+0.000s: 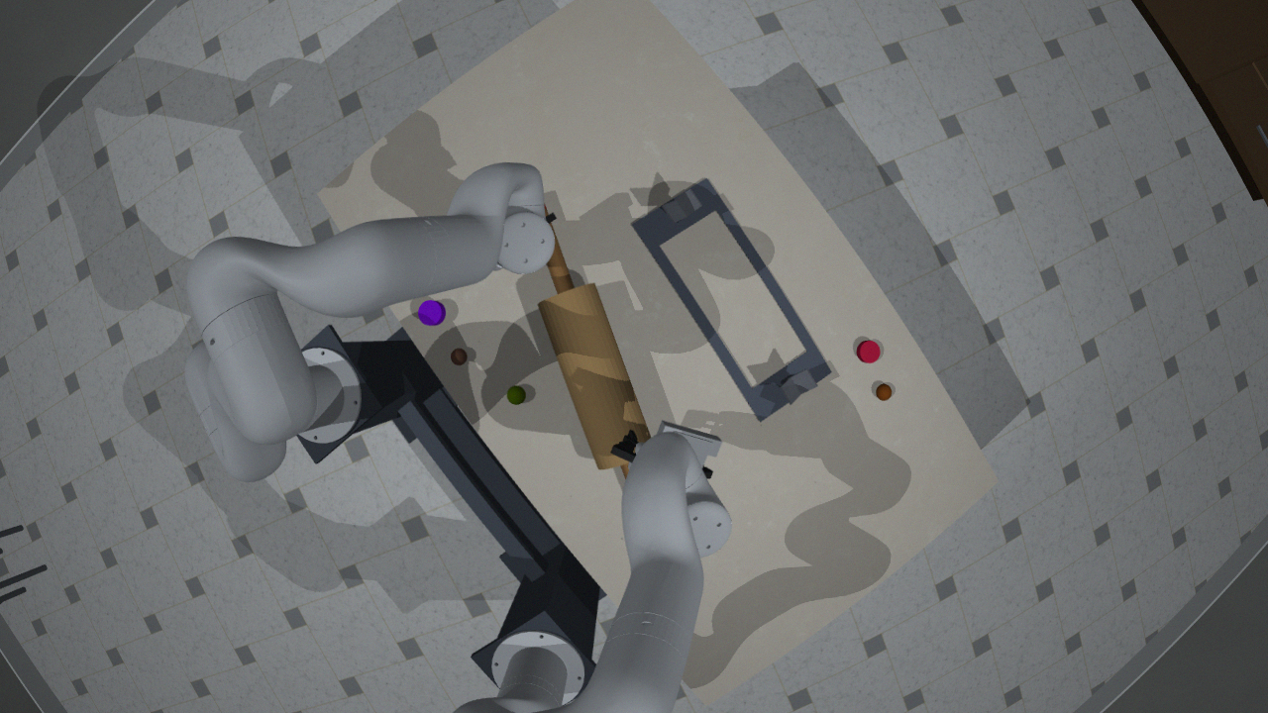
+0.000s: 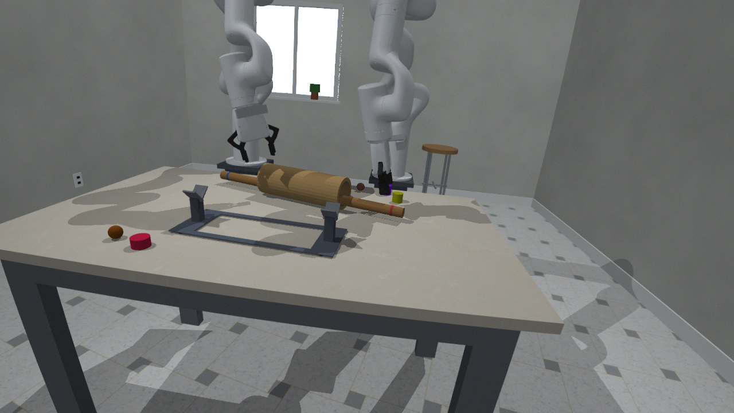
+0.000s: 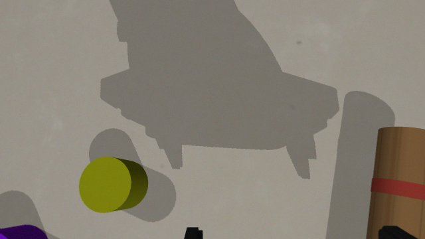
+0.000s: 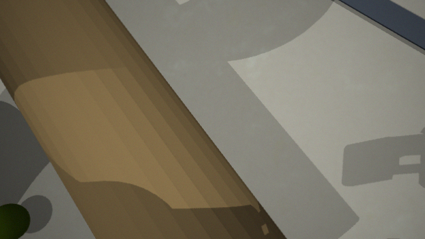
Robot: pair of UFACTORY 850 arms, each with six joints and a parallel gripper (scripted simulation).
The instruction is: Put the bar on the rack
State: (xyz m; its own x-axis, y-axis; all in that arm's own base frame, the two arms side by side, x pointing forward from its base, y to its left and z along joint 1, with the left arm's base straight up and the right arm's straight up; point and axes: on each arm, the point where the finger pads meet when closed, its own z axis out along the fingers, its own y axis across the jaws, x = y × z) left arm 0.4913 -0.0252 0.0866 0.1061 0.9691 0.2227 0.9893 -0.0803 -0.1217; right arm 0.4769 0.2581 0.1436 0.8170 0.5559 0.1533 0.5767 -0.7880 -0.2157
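Bar point(image 1: 560, 265) point(image 2: 377, 205) point(image 3: 395, 159): off the rack, at its far side, red-banded end to the right, blue-banded end to the left. Paper roll point(image 1: 589, 381) point(image 2: 303, 184) point(image 4: 116, 133) sits around its middle. Rack point(image 1: 768, 281) point(image 2: 254, 241) point(image 4: 392, 16) stands on the counter point(image 1: 602, 88) point(image 2: 410, 267) point(image 3: 50, 50) point(image 4: 315, 83), nearer, both cradles unfilled.

My left tool point(image 1: 529, 221) point(image 2: 383, 179) point(image 3: 293, 234) is open, nothing gripped, near the red-banded end. My right tool point(image 1: 667, 458) point(image 2: 259, 156) is open too, holding nothing, raised above the far left part of the counter, near the roll's left end.

Beyond the bar: purple cylinder point(image 1: 431, 312) point(image 2: 389, 190) point(image 3: 24, 230) and small brown ball point(image 1: 458, 356) point(image 2: 360, 186); yellow cylinder point(image 2: 397, 197) point(image 3: 104, 184) beside the purple one. Green object point(image 1: 515, 395) point(image 4: 11, 220) also on the far side. Near left, past the rack: red disc point(image 1: 868, 351) point(image 2: 140, 241), orange-brown ball point(image 1: 884, 391) point(image 2: 115, 232) just beside it.
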